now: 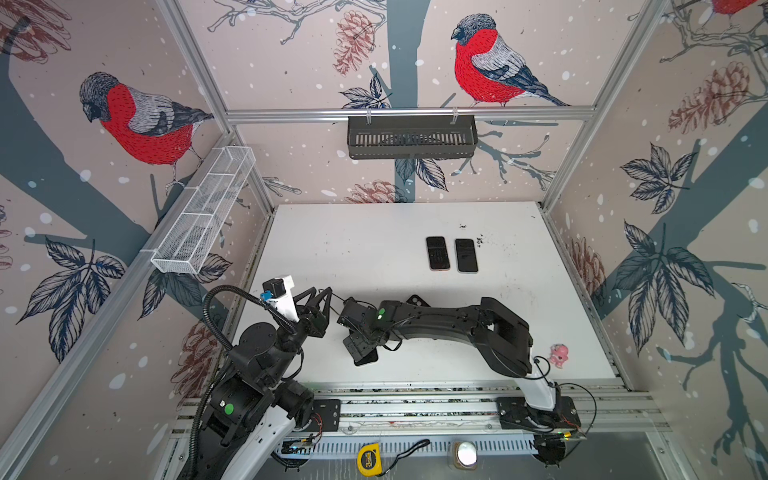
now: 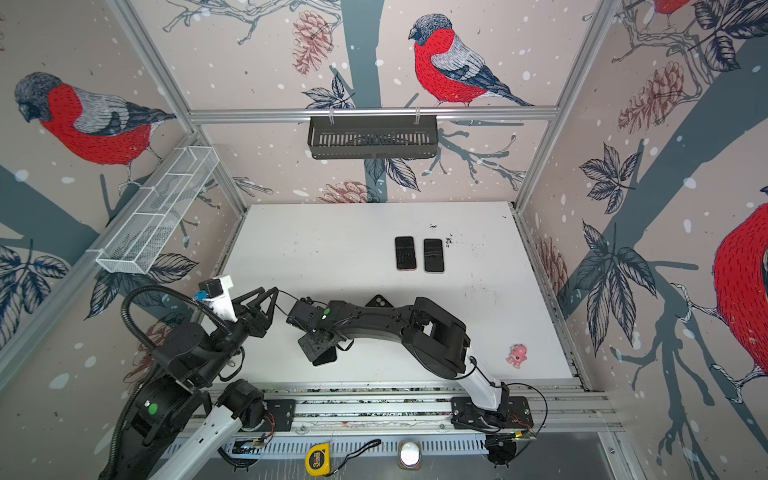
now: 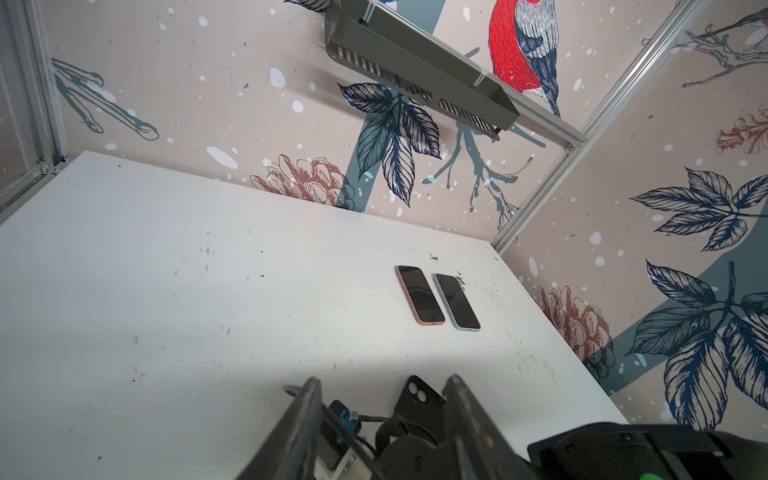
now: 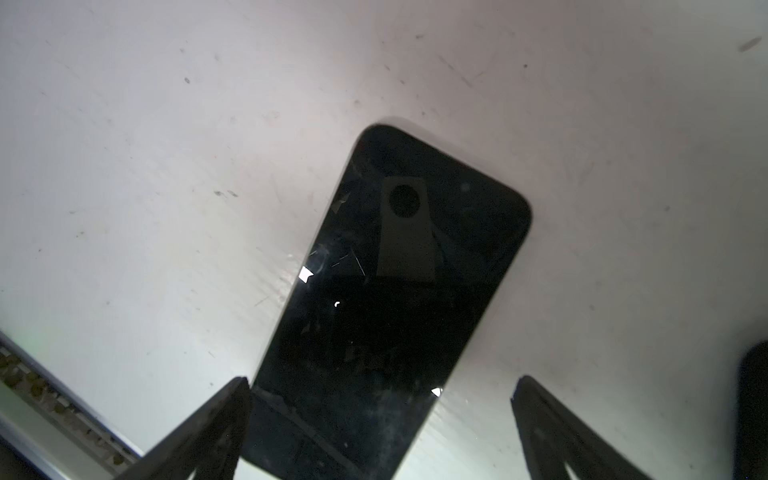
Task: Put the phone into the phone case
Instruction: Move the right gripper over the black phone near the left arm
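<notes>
The phone (image 4: 395,291) lies flat, screen up, on the surface (image 4: 166,166), not yet in the black phone case (image 3: 417,399), which lies apart nearby. The right end effector (image 4: 378,390) is spread across the phone, gripping nothing. The left end effector (image 3: 380,380) is parted and empty. Pickup and insertion are both left to do.

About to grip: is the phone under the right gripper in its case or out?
Out. The phone lies flat on the table, screen up, and the black case lies apart from it.
</notes>
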`<state>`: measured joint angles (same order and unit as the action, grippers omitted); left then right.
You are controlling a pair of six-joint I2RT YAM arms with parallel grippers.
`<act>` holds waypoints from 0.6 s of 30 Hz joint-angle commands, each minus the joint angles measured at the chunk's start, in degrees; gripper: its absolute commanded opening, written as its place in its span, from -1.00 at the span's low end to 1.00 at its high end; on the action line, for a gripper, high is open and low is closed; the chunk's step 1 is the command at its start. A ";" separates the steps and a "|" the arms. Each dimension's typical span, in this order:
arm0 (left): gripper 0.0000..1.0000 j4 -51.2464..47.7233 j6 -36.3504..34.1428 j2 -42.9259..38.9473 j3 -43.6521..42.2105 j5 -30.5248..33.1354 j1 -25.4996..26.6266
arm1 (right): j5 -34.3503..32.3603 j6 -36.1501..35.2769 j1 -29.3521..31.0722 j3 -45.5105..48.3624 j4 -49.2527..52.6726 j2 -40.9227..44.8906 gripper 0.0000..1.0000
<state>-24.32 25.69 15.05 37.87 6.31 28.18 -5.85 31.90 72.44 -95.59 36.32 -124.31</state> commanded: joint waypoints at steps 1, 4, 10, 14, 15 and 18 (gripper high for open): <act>-0.02 2.48 0.43 0.50 0.05 -0.11 -0.57 | -0.96 2.12 1.00 -3.89 4.81 -3.05 0.99; -0.02 2.43 0.26 1.36 0.19 -0.81 -0.86 | -4.46 3.88 1.89 -8.85 9.43 -7.13 0.99; -0.02 2.64 0.23 1.11 0.07 -1.09 -1.12 | -6.66 5.75 2.10 -9.82 12.03 -9.21 0.99; -0.02 2.76 0.24 1.21 -0.01 -1.21 -1.12 | -5.90 6.59 0.58 -4.07 9.51 -5.74 0.97; -0.02 2.71 0.23 1.18 -0.05 -1.27 -1.12 | -5.60 6.68 0.11 -2.39 8.59 -4.60 0.95; -0.02 2.72 0.20 1.36 -0.07 -1.39 -1.21 | -5.40 6.78 -1.50 3.62 5.99 -0.66 0.91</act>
<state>-24.18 25.67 16.32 37.85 5.54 27.16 -9.34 38.33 71.83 -95.35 39.11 -126.45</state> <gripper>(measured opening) 0.489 0.959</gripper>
